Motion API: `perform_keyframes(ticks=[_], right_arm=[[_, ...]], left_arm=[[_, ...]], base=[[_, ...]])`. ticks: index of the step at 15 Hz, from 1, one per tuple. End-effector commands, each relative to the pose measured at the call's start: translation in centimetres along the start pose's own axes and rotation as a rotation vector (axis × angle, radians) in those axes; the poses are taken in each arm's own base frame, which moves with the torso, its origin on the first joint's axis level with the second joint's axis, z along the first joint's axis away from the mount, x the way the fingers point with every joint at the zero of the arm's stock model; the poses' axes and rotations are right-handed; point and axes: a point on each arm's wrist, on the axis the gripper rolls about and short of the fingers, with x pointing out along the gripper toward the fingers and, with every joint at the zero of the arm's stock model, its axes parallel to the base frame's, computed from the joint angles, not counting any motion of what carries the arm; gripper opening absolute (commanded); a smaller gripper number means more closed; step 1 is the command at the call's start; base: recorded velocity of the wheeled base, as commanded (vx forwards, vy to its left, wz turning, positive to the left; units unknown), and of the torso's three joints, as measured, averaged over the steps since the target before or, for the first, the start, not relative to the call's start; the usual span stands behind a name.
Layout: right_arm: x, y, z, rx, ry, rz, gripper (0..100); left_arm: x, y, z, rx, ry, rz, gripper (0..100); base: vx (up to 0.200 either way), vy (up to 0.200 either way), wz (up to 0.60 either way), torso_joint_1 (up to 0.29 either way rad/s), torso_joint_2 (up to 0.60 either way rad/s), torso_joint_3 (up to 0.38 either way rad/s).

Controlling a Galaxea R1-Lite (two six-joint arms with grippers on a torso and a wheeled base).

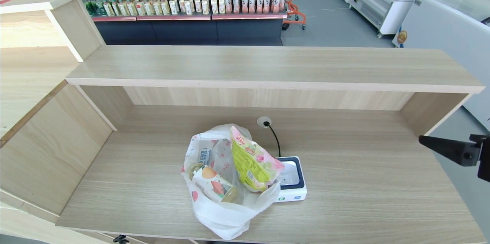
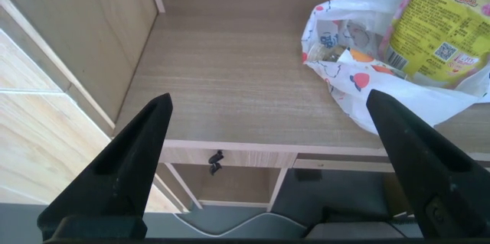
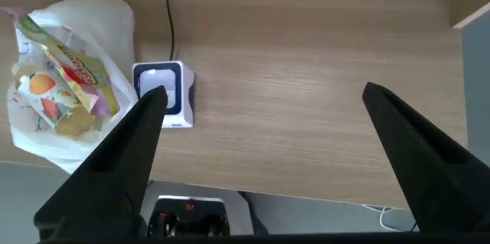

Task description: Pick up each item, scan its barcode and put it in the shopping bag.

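A white plastic shopping bag (image 1: 226, 213) stands open at the middle of the wooden counter (image 1: 363, 183), near its front edge. A yellow-green snack packet (image 1: 250, 163) sticks up out of it, with several other packs below. The white barcode scanner (image 1: 293, 179) sits against the bag's right side, its black cable (image 1: 275, 137) running back to a socket. My left gripper (image 2: 268, 102) hangs open and holds nothing, off the counter's front left, with the bag (image 2: 398, 102) beyond it. My right gripper (image 3: 264, 95) is open with nothing in it, right of the scanner (image 3: 164, 91); one finger (image 1: 440, 146) shows past the counter's right end.
A raised shelf (image 1: 268, 64) runs along the back of the counter, with wooden side walls (image 1: 57, 148) at both ends. The cable socket (image 1: 264, 121) is set in the counter behind the bag. Store shelves with bottles and freezers stand beyond.
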Motion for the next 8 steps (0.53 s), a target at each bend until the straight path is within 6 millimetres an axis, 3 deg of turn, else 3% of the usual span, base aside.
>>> perform_keyframes(ticks=[1,4,8], right_arm=[[-0.7,-0.7,-1.0,0.038,-0.001,-0.036,100],[-0.3,-0.7,-1.6,0.037,0.016,-0.041,100],[-0.9,-1.5,-5.1,-0.037,-0.046,-0.03,100]], left_arm=[[0.0,0.0,0.0,0.0,0.0,0.0,100],[0.0,0.0,0.0,0.0,0.0,0.0,100],[0.0,0.0,0.0,0.0,0.0,0.0,100]], base=[[0.0,0.0,0.0,0.0,0.0,0.0],[0.0,0.0,0.0,0.0,0.0,0.0],[0.0,0.0,0.0,0.0,0.0,0.0]])
